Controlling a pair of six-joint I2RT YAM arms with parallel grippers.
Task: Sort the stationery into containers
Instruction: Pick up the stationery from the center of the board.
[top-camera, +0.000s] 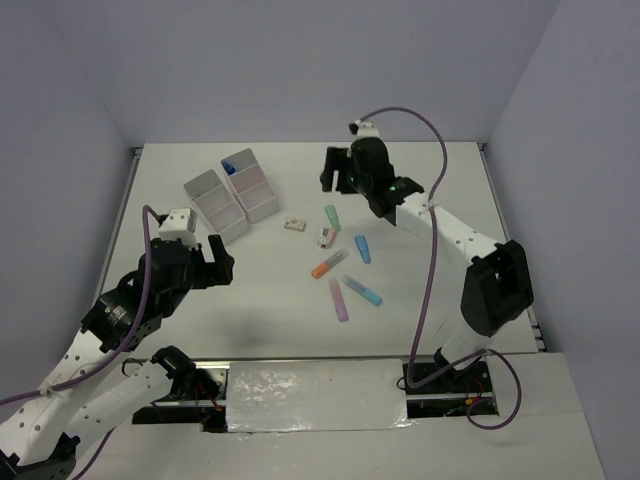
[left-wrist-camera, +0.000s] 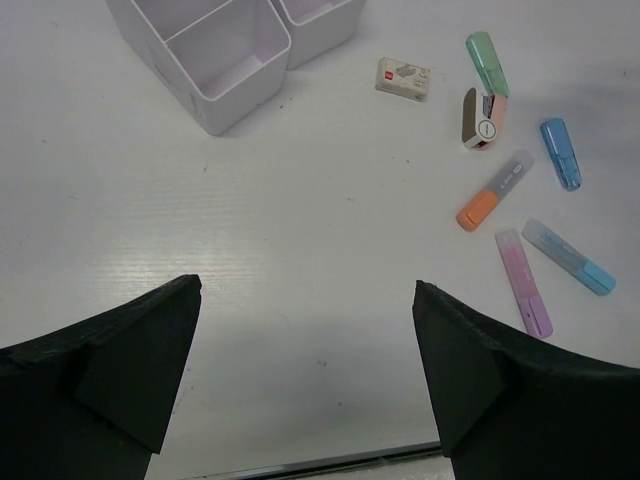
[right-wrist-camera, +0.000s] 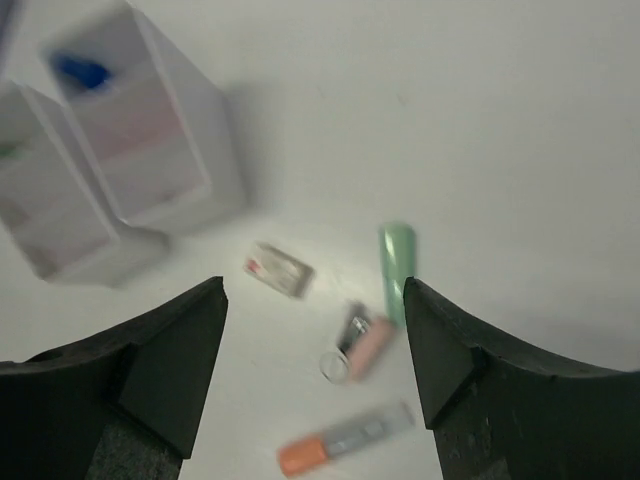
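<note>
Several short highlighters lie loose mid-table: green (top-camera: 331, 216), blue (top-camera: 363, 249), orange (top-camera: 329, 265), purple (top-camera: 339, 299) and a clear blue-capped one (top-camera: 362, 290). Beside them are a pink item (top-camera: 326, 237) and a small eraser (top-camera: 293, 225). The white containers (top-camera: 230, 195) stand back left, and one bin holds a blue item (top-camera: 230, 168). My right gripper (top-camera: 335, 170) hovers open above the table behind the green highlighter (right-wrist-camera: 397, 270), empty (right-wrist-camera: 312, 290). My left gripper (top-camera: 215, 262) is open and empty (left-wrist-camera: 307, 288), near the containers (left-wrist-camera: 215, 60).
The table's back edge and the back wall lie close behind the containers. The right arm's cable (top-camera: 432, 250) loops above the right side. A pale plate (top-camera: 315, 395) covers the near edge between the arm bases.
</note>
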